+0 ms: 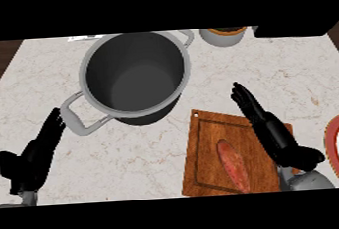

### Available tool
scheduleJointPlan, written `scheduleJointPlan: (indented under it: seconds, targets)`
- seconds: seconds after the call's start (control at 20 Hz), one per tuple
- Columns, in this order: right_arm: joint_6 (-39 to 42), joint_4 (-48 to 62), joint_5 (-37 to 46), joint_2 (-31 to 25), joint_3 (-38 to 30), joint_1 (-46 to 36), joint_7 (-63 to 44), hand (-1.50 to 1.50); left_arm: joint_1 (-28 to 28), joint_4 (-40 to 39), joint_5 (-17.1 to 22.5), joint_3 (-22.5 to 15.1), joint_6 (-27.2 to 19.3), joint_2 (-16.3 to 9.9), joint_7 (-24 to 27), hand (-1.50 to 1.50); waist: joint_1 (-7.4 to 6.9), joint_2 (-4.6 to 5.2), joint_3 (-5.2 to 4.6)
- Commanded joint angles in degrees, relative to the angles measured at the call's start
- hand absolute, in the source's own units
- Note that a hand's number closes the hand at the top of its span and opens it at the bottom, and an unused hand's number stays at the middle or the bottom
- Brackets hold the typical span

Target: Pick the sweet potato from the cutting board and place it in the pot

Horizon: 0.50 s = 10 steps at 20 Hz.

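A long reddish sweet potato (233, 164) lies on the wooden cutting board (204, 153) at the lower middle-right of the head view. My right hand (271, 132) hovers over the board's right side, fingers straight and pointing up-left, just right of the sweet potato and not holding it. The grey metal pot (133, 77) with two handles stands behind the board at the upper middle, nothing visible inside. My left hand (33, 157) rests open at the lower left, fingers up.
A red-rimmed plate (338, 145) sits at the right edge. A small cup (223, 34) with dark contents stands behind the pot, a black object (294, 29) at the back right. Dark floor shows beyond the counter's left edge.
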State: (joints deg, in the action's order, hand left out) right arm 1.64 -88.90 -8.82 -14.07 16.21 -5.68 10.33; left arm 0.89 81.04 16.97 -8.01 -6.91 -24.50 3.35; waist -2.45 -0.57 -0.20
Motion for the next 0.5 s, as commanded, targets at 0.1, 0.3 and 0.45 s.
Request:
scheduleJointPlan:
  seconds: [0.1,0.3,0.45]
  targets:
    - [-1.03,7.72,4.40,-2.47,-4.47,-6.00,0.63,-1.50,1.34,6.33,0.39,-4.87,1.37,4.23,-4.23,0.00,1.43,0.67,0.26]
    - [-6.84,12.35,20.60,-18.65,-5.15,-3.56,-8.15,-1.50,-1.84,6.28,3.79,-6.52,4.26,5.87,-7.18,0.00,4.31,1.28,-1.34]
    - [-13.86,17.71,25.78,-13.76,-2.33,-4.85,-17.94,-1.50,-4.83,6.89,5.58,-8.16,5.59,7.52,-10.64,0.00,2.19,1.22,-0.05]
